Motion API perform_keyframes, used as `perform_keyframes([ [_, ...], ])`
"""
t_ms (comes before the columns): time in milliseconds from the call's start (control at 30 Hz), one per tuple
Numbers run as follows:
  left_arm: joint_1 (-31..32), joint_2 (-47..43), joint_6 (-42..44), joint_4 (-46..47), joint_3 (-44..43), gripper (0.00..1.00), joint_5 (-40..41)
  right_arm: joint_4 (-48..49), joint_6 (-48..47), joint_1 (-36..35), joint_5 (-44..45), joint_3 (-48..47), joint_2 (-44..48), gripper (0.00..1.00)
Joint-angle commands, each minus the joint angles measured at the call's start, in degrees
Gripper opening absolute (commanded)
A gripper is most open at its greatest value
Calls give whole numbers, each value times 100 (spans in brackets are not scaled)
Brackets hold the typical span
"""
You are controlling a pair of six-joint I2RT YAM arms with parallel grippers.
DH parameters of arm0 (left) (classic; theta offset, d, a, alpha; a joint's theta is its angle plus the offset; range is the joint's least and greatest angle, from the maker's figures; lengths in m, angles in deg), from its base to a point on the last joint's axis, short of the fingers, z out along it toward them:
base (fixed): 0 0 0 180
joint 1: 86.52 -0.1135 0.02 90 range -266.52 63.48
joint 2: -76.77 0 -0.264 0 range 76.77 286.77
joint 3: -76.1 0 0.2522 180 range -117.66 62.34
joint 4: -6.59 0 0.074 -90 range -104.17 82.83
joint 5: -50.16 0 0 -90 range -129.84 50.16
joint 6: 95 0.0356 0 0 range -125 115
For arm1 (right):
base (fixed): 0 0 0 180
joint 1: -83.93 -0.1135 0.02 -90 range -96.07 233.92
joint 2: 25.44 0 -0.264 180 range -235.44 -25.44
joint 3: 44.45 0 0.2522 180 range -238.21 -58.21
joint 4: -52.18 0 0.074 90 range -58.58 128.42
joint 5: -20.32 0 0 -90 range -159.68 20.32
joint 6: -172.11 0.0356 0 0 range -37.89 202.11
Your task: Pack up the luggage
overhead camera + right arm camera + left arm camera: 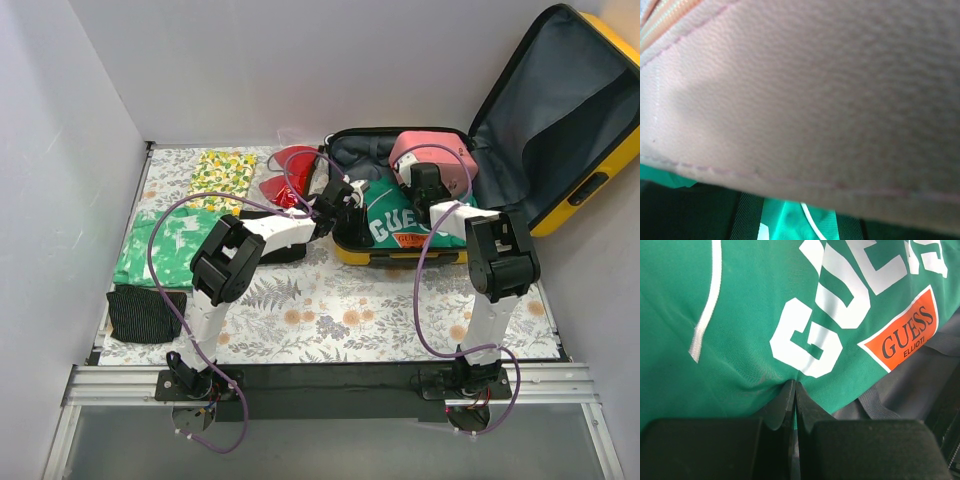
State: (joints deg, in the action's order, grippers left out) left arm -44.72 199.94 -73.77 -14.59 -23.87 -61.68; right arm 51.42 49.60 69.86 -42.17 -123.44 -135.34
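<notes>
Left hand (pixel 794 392) pinched closed on green shirt (pixel 735 330) inside open yellow suitcase (pixel 612 150). Right hand (pixel 424 186) against pink case (pixel 820 95); fingers hidden, opening unclear.

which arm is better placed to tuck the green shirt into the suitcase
Left: the left gripper is pinched shut on the green shirt; the right gripper is at the pink case.

Top view: bright, even, diffuse light; faint soft shadows on the worktop (pixel 400 320); sharp throughout. Left wrist view: well lit, green shirt (pixel 740 315) crisp, fingers (pixel 782 407) dark, slightly soft. Right wrist view: pink case (pixel 815 100) fills frame, slightly soft.
</notes>
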Motion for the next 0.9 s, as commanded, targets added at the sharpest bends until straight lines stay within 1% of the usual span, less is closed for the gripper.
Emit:
perform_keyframes([
  [0,56,321,66,-647,263,0,-65,546,-282,97,-807,-131,-260,55],
  [67,56,321,83,-647,254,0,-65,546,-343,45,-1001,-8,-137,49],
  [167,56,356,92,-673,219,0,-109,520,-580,-87,-1124,230,57,48],
  [300,56,330,92,-682,202,0,-162,354,-651,-88,-1450,502,582,54],
  [367,65,243,110,-691,219,0,-162,-49,-529,-88,-1774,511,829,59],
  [433,74,181,153,-691,219,0,-162,-226,-432,-88,-2159,546,1269,62],
  [500,100,84,189,-682,228,0,-145,-542,-257,-88,-2363,503,1654,67],
  [567,144,-21,224,-691,245,0,-145,-954,-168,-88,-2592,415,1840,69],
  [633,188,-74,268,-690,263,0,-101,-1132,-115,-96,-2907,309,2052,69],
  [733,232,-83,224,-699,281,0,-144,-1229,-193,-123,-2901,257,2070,58],
  [767,241,-74,215,-699,281,0,-136,-1229,-238,-192,-2813,248,2026,49],
  [867,250,-57,198,-699,272,0,-109,-1194,-326,-298,-2444,221,1658,38],
])
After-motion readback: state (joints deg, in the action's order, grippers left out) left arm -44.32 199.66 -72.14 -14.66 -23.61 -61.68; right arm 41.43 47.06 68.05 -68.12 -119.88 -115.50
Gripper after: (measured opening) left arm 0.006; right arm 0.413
